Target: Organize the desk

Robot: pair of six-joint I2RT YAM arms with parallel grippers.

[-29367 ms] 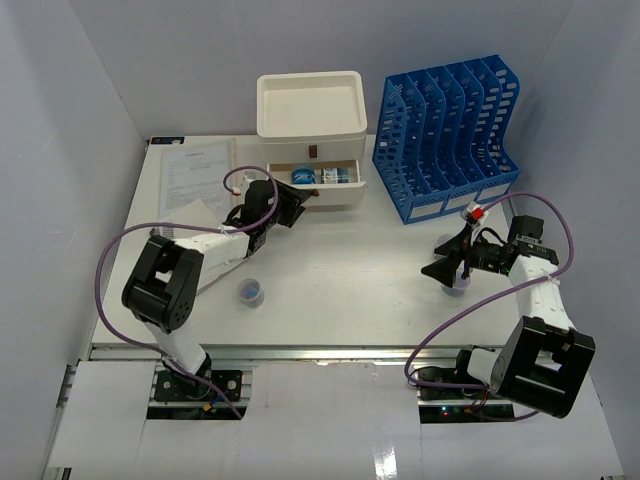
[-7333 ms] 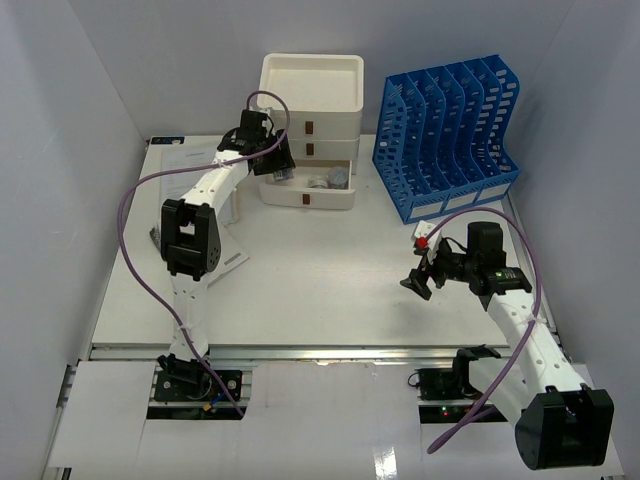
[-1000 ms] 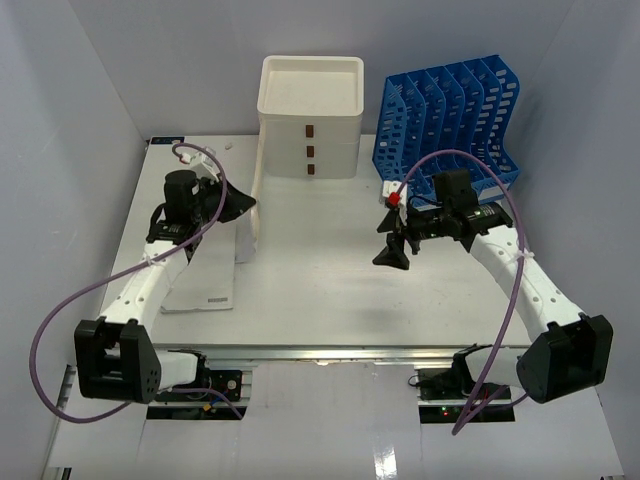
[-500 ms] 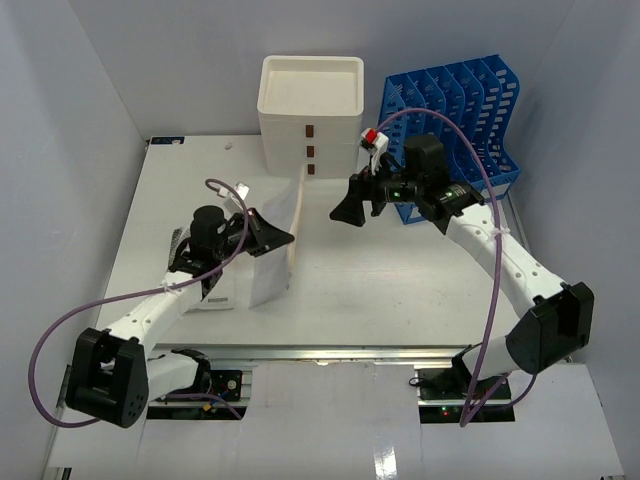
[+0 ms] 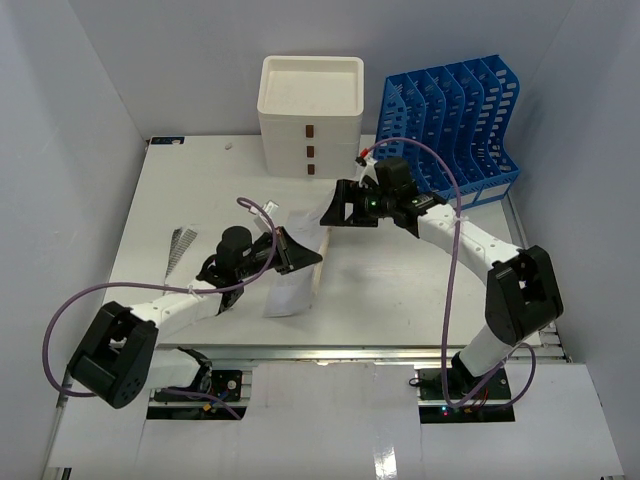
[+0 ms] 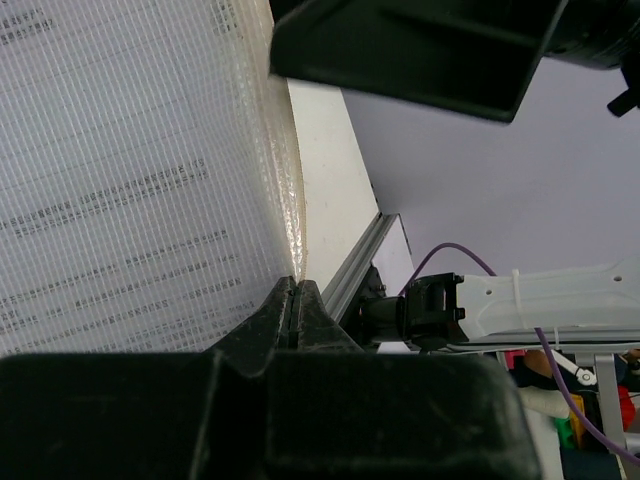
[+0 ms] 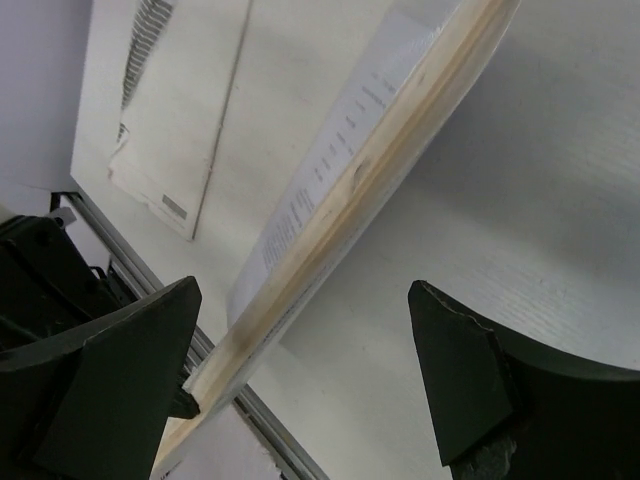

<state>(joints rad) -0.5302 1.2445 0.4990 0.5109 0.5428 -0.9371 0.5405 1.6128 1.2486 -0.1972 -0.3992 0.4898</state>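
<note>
Works on the desk (image 5: 400, 290), white, flat and wide beneath everything, with a metal rail along its near edge. Grips a mesh document pouch (image 5: 316, 285) with the left pincer (image 6: 295, 300), clenched tight on one thin edge, and props it on its long side near the desk's middle, leaning. Poises the right pincer (image 7: 302, 288) at the pouch's far upper end, spread wide and grasping nothing, one finger on either side of the thick cream edge and touching neither. Expect a rigid, smooth desk: nothing to take hold of, and likely to let things slide. Expect a pouch thick with printed sheets, probably floppy and slick-skinned. Better to pinch across its thickness near a corner than to press on a flat face. Has a loose striped sheet (image 5: 182, 250) lying flat at the left. Keeps a cream drawer box (image 5: 310, 110) at the back with all three drawers shut, contents hidden. Beside it, shows a blue file rack (image 5: 445, 125), no papers visible in its slots.
</note>
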